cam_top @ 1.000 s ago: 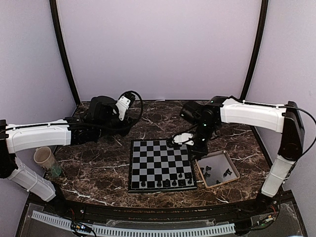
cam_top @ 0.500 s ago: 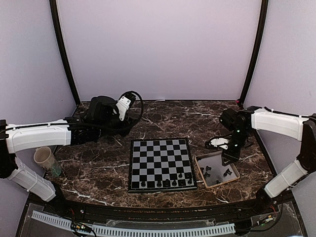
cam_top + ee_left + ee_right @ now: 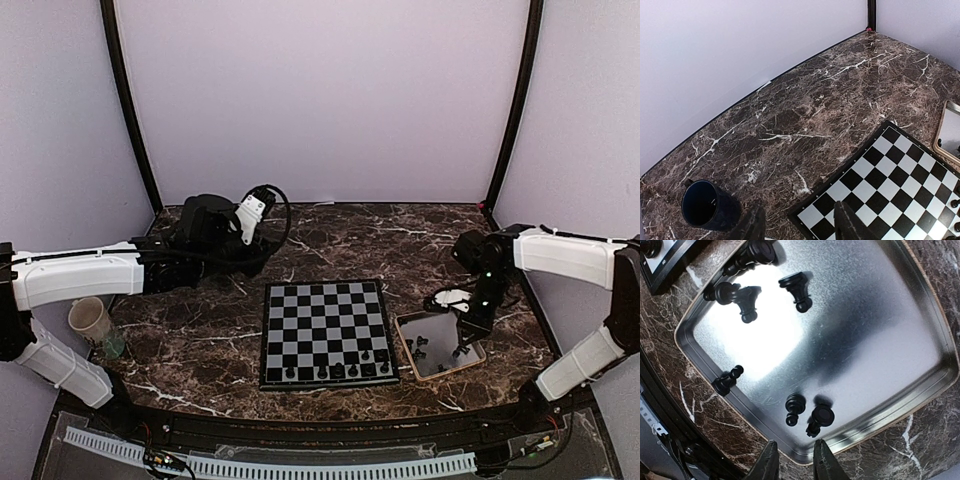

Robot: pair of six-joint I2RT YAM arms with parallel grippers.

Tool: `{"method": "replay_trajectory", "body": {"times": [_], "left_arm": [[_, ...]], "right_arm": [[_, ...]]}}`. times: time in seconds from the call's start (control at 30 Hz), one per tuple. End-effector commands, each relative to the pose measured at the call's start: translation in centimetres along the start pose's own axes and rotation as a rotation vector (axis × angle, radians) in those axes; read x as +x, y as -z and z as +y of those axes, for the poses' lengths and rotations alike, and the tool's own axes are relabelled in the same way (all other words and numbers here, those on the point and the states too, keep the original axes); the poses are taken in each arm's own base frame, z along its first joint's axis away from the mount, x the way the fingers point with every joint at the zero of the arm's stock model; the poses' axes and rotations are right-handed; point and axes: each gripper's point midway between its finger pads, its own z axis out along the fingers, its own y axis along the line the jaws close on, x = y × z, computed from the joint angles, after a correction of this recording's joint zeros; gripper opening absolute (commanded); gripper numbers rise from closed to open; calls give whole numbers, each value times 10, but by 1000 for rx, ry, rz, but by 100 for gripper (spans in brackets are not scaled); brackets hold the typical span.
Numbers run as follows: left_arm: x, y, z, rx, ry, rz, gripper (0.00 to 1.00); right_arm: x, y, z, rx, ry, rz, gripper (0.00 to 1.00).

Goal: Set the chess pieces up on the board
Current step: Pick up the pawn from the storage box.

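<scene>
The board lies mid-table, with several tiny dark chess pieces standing along its near edge. My right gripper hangs low over the tan-rimmed metal tray. In the right wrist view its fingers stand slightly apart and empty at the tray's rim, just below two pieces lying in the tray. Several more pieces lie across the tray. My left gripper hovers open and empty above the board's far left corner.
A dark blue cup stands on the marble left of my left fingers. A tan cup stands at the table's left edge. The board's corner shows at the top left of the right wrist view.
My right arm has swung from the board's far right corner over to the tray and come down close over it. The left arm has not moved.
</scene>
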Motion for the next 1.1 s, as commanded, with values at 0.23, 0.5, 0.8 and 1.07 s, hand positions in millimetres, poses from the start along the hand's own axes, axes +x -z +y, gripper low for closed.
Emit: {"method": "replay_trajectory", "body": {"times": [0.23,0.5,0.8,1.07], "left_arm": [[-10,5,2,8,3,-30,49],[-9,5,2,7,0,-27,49],[-8,4,0,13,-2,-24,49],[-9,5,0,18,-2,-25,49]], "right_arm": [[1,-21,6,-56,5,32,25],[-2,-31,5,-62,17,49,21],[-5,-36,6,-73,23,59,11],[-31,-22,6,-75,45,1,8]]}}
